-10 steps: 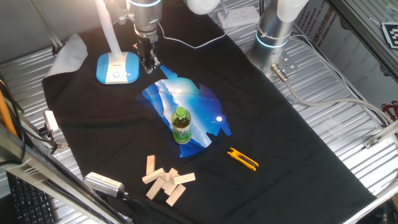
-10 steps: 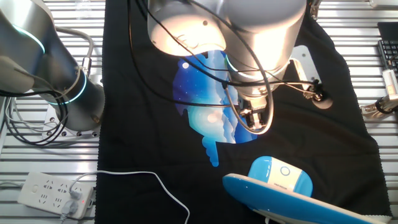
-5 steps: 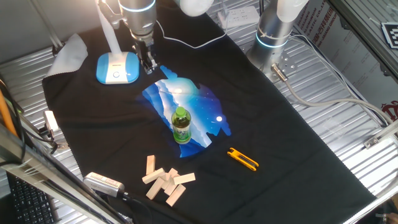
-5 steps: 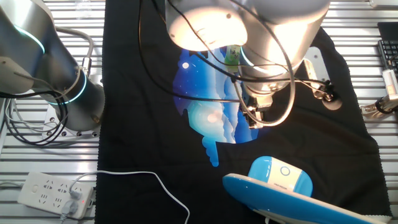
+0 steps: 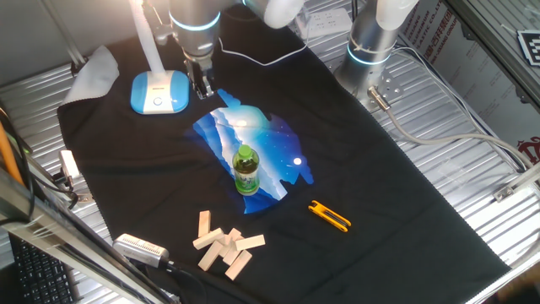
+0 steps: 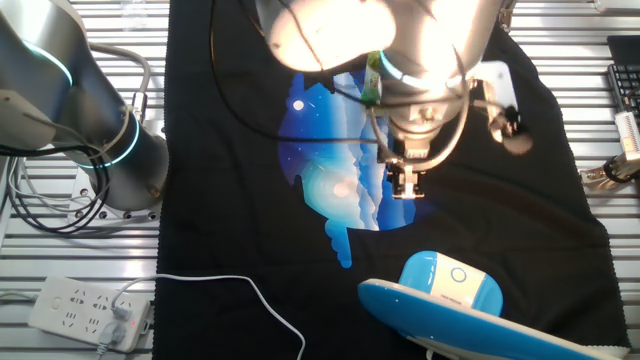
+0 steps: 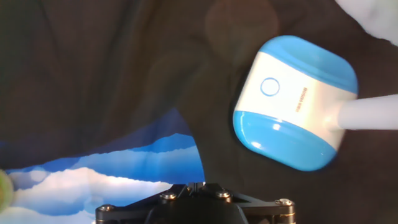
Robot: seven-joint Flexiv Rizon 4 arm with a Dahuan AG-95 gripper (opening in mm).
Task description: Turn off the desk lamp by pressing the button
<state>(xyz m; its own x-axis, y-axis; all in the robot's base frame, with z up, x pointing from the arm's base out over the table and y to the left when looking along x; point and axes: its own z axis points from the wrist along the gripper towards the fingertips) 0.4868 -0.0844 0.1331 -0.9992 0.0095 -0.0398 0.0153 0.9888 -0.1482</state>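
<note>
The desk lamp (image 5: 159, 91) has a light-blue base with a white top panel and a slim white neck; it stands at the table's far left. It also shows in the other fixed view (image 6: 449, 283) and in the hand view (image 7: 295, 102), where its round button (image 7: 270, 86) sits on the white panel. My gripper (image 5: 202, 85) hangs just right of the base, above the black cloth, not touching the lamp. It shows in the other fixed view (image 6: 405, 186) too. In the hand view the fingertips (image 7: 196, 185) meet on a thin seam, shut and empty.
A blue-and-white printed patch (image 5: 257, 150) lies mid-table with a green bottle (image 5: 245, 169) standing on it. Wooden blocks (image 5: 224, 245) and a yellow tool (image 5: 329, 216) lie nearer the front. A pale cloth (image 5: 94, 72) lies left of the lamp. The arm's base (image 5: 371, 42) stands at the back right.
The arm's wrist has swung and shifted slightly; the fingertips stay beside the lamp base at nearly the same spot. The lamp has not moved.
</note>
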